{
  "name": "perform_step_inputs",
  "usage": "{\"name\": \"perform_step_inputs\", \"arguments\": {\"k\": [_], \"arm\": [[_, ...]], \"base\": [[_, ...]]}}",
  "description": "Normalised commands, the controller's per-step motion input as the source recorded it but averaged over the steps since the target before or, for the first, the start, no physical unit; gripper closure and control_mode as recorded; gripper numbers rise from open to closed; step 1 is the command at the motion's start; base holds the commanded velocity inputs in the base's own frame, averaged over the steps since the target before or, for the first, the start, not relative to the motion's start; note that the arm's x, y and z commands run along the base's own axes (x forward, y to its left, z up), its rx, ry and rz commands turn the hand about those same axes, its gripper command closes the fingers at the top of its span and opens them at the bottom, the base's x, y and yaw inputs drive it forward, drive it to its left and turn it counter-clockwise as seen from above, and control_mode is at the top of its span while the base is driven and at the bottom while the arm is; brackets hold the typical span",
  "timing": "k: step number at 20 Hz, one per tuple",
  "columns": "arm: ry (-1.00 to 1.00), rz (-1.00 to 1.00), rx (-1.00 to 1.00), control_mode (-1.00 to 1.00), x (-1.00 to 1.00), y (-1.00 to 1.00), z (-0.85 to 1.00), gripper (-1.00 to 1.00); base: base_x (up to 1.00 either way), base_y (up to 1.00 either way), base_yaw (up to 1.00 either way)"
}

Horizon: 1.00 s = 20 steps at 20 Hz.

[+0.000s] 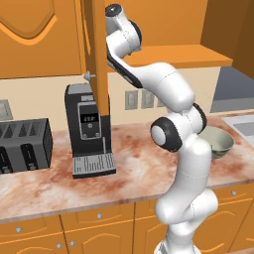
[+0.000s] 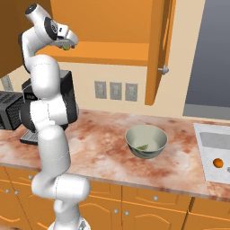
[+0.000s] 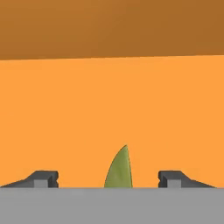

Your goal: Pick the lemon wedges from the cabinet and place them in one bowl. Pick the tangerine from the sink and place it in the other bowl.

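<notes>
Orange cabinet wood is glowing behind the pincer, which is standing wide open around a lemon wedge, not squeezing it yet. One wedge is already lying in the bowl. Only the right base view is showing the tangerine waiting in the sink.

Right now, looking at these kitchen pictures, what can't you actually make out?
- Lemon wedge in the hand view: its base is cut off by the bottom edge, so whether the open gripper touches it is unclear.
- Bowl in the left base view: the arm hides its left part and some of its inside.
- Sink in the right base view: cut off by the right edge; only the tangerine is clear.
</notes>
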Motion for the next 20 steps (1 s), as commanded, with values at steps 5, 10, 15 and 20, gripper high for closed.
{"name": "perform_step_inputs", "arguments": {"k": [5,10,15,20], "arm": [[0.00,-0.07,0.03,-1.00,-0.02,0.03,-0.18,1.00],[-0.01,0.00,0.00,-1.00,0.00,-0.10,0.01,1.00],[-0.11,0.00,0.00,-1.00,0.00,-0.39,0.28,1.00],[-0.07,0.02,0.02,-1.00,-0.12,-0.38,0.07,1.00]], "base": [[0.00,0.00,0.00],[0.00,0.00,0.00],[0.00,0.00,0.00],[0.00,0.00,0.00]]}}
